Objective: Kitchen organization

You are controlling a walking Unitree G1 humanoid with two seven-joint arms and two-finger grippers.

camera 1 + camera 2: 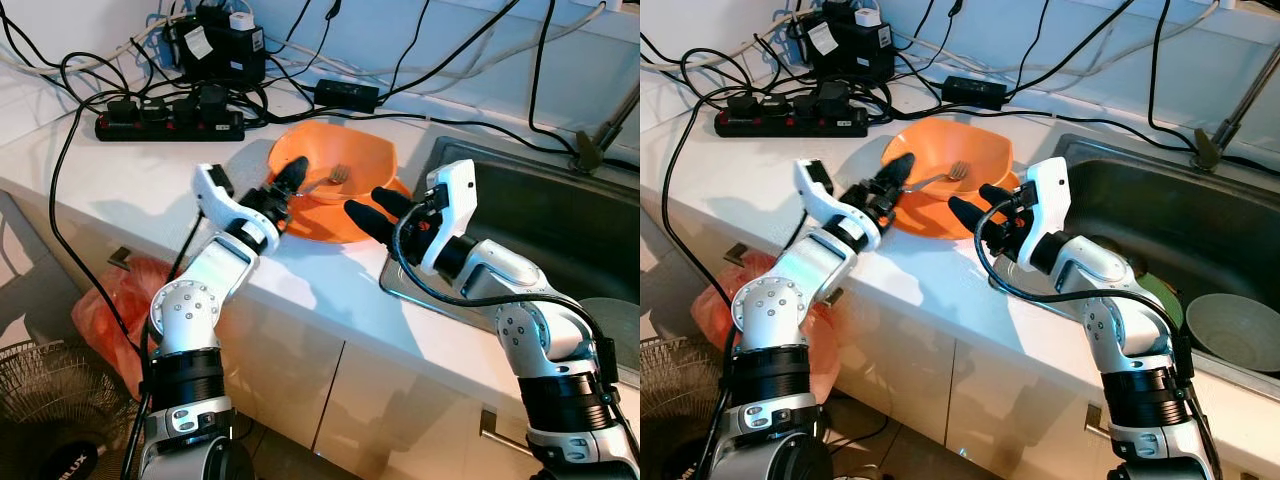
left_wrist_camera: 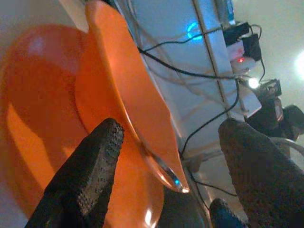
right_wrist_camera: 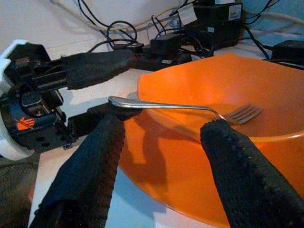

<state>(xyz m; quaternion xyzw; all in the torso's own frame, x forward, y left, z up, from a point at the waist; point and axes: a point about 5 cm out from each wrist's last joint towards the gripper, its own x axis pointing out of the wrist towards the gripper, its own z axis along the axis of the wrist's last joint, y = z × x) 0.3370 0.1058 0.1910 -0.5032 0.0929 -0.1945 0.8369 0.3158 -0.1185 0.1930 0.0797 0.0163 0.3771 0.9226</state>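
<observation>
Worktop (image 1: 150,185): white counter running along the wall, with a steel sink (image 1: 560,215) set in on the robot's right.
Orange bowl (image 1: 345,160): stands on a matching orange plate (image 1: 330,225) on the counter, just beside the sink's near corner.
Fork (image 3: 190,109): metal, tines resting inside the bowl, handle reaching out over the rim toward the left gripper.
Left gripper (image 1: 285,190): at the bowl's left rim, fingers spread with the fork handle between them; in the right wrist view the handle end lies on the lower finger, while the upper finger stands clear above it. Not closed on the fork.
Right gripper (image 1: 378,212): over the plate's right edge, fingers parted and pointing at the bowl, holding nothing; its fingertips (image 3: 102,142) frame the bowl in the right wrist view.
Power strip (image 1: 170,120): black, at the back of the counter with several plugs seated and black cables trailing across the worktop.
Adapters (image 1: 215,45): black boxes behind the strip carry white labels; print too small to read.
Sink contents: a pale green bowl (image 1: 1235,330) lies in the basin.
Below counter: an orange plastic bag (image 1: 110,315) and a black fan (image 1: 50,420) whose hub lettering is only partly legible.
</observation>
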